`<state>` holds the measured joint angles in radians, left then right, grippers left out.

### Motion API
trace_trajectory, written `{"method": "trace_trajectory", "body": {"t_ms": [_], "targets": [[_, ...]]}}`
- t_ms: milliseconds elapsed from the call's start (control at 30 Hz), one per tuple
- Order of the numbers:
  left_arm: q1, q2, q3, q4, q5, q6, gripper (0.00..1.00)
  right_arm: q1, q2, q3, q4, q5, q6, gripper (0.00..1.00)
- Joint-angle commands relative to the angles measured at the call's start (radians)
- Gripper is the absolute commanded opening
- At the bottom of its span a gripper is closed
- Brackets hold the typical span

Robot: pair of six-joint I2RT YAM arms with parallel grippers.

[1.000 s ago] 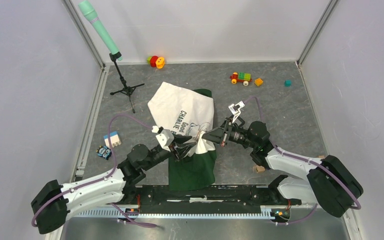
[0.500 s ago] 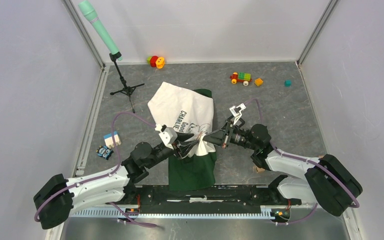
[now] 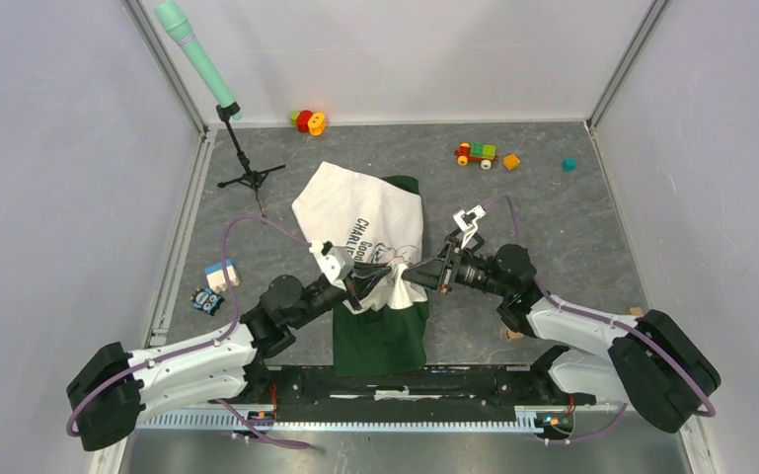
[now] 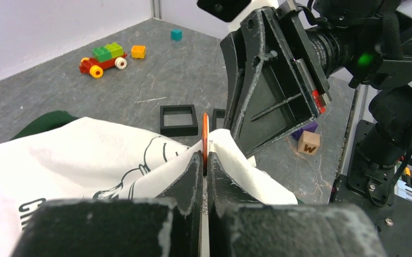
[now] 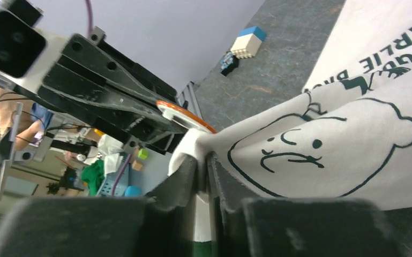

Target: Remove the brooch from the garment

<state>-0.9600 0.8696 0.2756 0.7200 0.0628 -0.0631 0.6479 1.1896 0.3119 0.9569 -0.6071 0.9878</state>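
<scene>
The white T-shirt [image 3: 360, 219] with black cartoon print and dark green parts lies mid-table, one fold lifted between the grippers. My left gripper [image 4: 204, 158] is shut on the brooch [image 4: 205, 131], a thin orange-rimmed disc seen edge-on and sticking up from the white fabric. In the right wrist view the brooch [image 5: 185, 115] shows its white face and orange rim at the left fingers [image 5: 123, 101]. My right gripper [image 5: 202, 160] is shut on the white fabric just beside the brooch. In the top view the left gripper [image 3: 373, 281] and right gripper [image 3: 410, 274] meet tip to tip.
A tripod with a green microphone [image 3: 240, 148] stands back left. A toy train [image 3: 476, 153], orange block [image 3: 511, 161] and teal cube [image 3: 569, 164] lie at the back right. A white-blue block [image 3: 222, 274] lies left, a wooden block [image 3: 511, 333] right. Black square frames [image 4: 178, 119] lie behind the shirt.
The left gripper has closed on the brooch; the right gripper stays at the shirt's lifted fold. The left wrist has shifted slightly back and the right gripper slightly down; the fold is drawn a little tighter.
</scene>
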Motion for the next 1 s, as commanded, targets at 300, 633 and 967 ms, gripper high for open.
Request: {"method": "trace_trajectory", "body": {"t_ms": [300, 633, 967], "targets": [[0.004, 0.017, 0.265, -0.45, -0.084, -0.265, 0.02, -0.004, -0.215, 0.092, -0.416, 0.139, -0.495, 0.77], [0.076, 0.037, 0.245, -0.293, 0.105, -0.464, 0.02, -0.005, -0.251, -0.02, -0.134, 0.157, -0.285, 0.73], [0.138, 0.021, 0.176, -0.14, 0.233, -0.548, 0.02, -0.004, -0.15, -0.047, 0.135, 0.113, -0.071, 0.59]]}}
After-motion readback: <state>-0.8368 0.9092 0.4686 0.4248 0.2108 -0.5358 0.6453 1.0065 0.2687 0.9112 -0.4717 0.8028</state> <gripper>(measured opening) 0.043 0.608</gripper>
